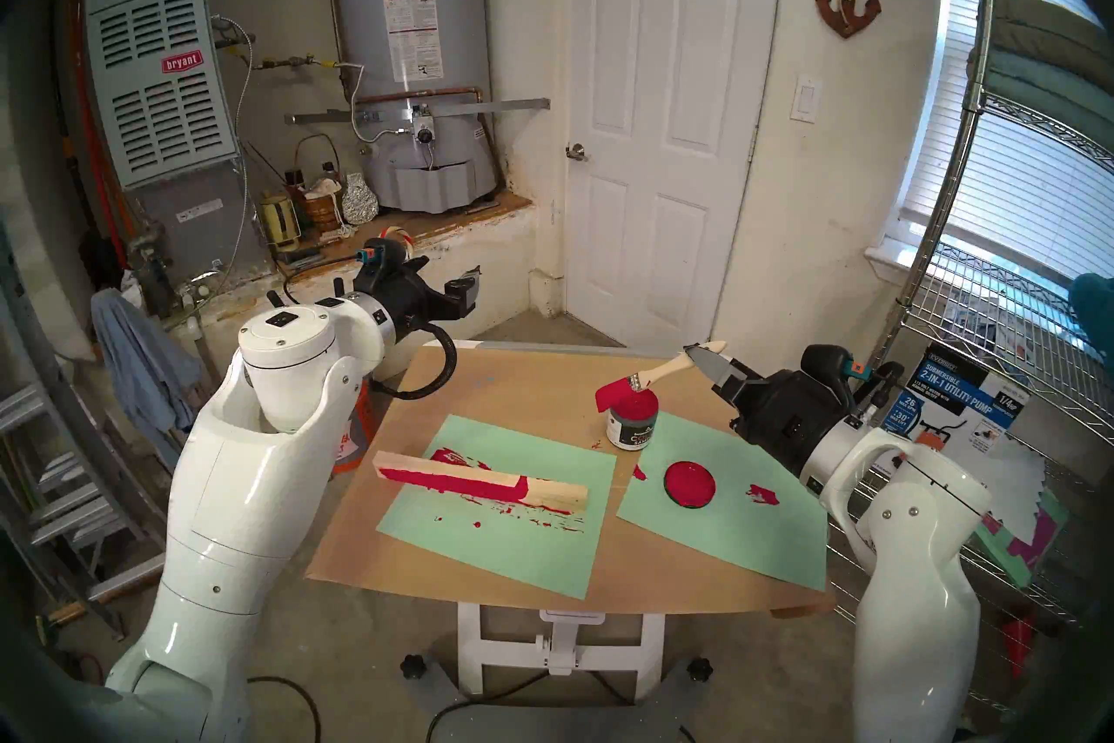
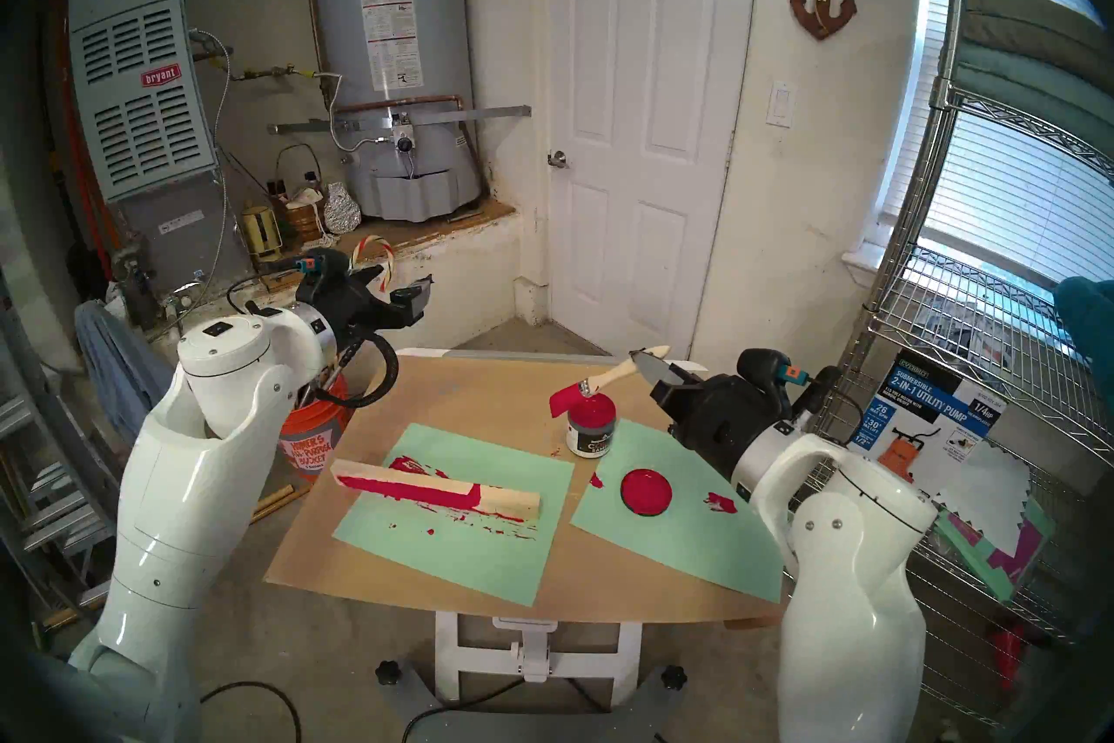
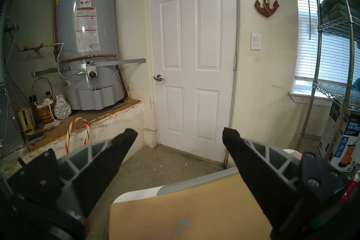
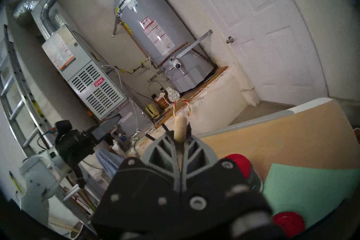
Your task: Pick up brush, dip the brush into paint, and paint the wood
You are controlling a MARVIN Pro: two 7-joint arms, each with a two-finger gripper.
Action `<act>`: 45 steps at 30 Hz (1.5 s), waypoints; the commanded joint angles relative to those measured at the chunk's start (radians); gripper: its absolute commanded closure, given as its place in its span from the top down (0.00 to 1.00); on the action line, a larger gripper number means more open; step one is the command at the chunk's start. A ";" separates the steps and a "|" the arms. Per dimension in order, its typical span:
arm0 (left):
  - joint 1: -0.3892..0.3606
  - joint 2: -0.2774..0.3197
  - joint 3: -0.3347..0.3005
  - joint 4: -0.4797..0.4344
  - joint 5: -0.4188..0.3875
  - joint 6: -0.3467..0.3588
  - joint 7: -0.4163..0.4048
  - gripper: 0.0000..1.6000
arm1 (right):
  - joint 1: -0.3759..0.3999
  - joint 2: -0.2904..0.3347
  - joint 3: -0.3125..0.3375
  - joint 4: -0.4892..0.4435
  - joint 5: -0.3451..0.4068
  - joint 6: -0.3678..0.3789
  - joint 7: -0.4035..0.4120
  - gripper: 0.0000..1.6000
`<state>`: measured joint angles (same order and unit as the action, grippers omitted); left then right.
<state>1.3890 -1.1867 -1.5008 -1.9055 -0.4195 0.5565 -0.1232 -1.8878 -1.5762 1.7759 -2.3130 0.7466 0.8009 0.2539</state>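
Observation:
My right gripper is shut on the pale handle of the brush, near the handle's end. The brush slopes down to the left. Its silver ferrule is over the open jar of crimson paint, and its red-loaded bristles hang just past the jar's left rim. The right wrist view shows the handle tip poking out between the closed fingers. The wood lies on the left green paper, red along its middle and bare at its right end only. My left gripper hangs open and empty above the table's far left part, its fingers wide apart.
A red-coated lid lies on the right green paper, with red smears around it. The brown tabletop carries both sheets. An orange bucket stands by the table's left side. A wire shelf with boxes is close behind my right arm.

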 commanded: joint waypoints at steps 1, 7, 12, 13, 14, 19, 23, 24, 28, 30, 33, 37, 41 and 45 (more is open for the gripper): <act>-0.012 0.000 -0.003 -0.018 0.000 -0.003 0.001 1.00 | -0.121 -0.065 -0.081 -0.044 0.032 -0.049 -0.001 0.00; -0.012 0.000 -0.003 -0.018 0.000 -0.003 0.001 1.00 | -0.179 -0.037 -0.209 -0.046 0.026 -0.161 -0.054 0.00; -0.012 0.000 -0.003 -0.018 0.000 -0.003 0.001 1.00 | -0.225 0.008 -0.309 -0.046 0.025 -0.242 -0.110 0.00; -0.012 0.000 -0.003 -0.018 0.000 -0.003 0.001 1.00 | -0.233 0.018 -0.326 -0.047 0.019 -0.268 -0.123 0.00; -0.012 0.000 -0.003 -0.018 0.000 -0.003 0.001 1.00 | -0.235 0.029 -0.339 -0.045 0.022 -0.273 -0.130 0.00; -0.012 0.000 -0.003 -0.018 0.000 -0.003 0.001 1.00 | -0.234 0.082 -0.400 -0.031 0.054 -0.351 -0.213 0.00; -0.012 -0.001 -0.003 -0.019 0.000 -0.003 0.001 1.00 | -0.214 0.134 -0.460 -0.003 0.094 -0.423 -0.266 0.00; -0.012 0.000 -0.003 -0.018 0.000 -0.003 0.001 1.00 | -0.210 0.148 -0.474 0.001 0.104 -0.442 -0.289 0.00; -0.012 0.000 -0.003 -0.018 0.000 -0.003 0.001 1.00 | -0.178 0.190 -0.524 0.035 0.149 -0.497 -0.317 0.00; -0.012 -0.001 -0.003 -0.019 0.000 -0.003 0.001 1.00 | -0.165 0.206 -0.543 0.047 0.157 -0.526 -0.328 0.00; -0.012 -0.001 -0.003 -0.019 0.000 -0.002 0.002 1.00 | -0.136 0.222 -0.570 0.081 0.190 -0.579 -0.347 0.00; -0.012 -0.001 -0.003 -0.019 0.001 -0.002 0.002 1.00 | -0.093 0.231 -0.600 0.126 0.228 -0.639 -0.369 0.00; -0.012 -0.001 -0.003 -0.019 0.001 -0.002 0.002 1.00 | -0.062 0.246 -0.632 0.148 0.250 -0.692 -0.383 0.00; -0.012 -0.001 -0.003 -0.019 0.001 -0.002 0.002 1.00 | -0.048 0.251 -0.647 0.156 0.281 -0.718 -0.390 0.00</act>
<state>1.3889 -1.1867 -1.5010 -1.9056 -0.4195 0.5565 -0.1232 -2.0060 -1.3430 1.1716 -2.1469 0.9762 0.1507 -0.1342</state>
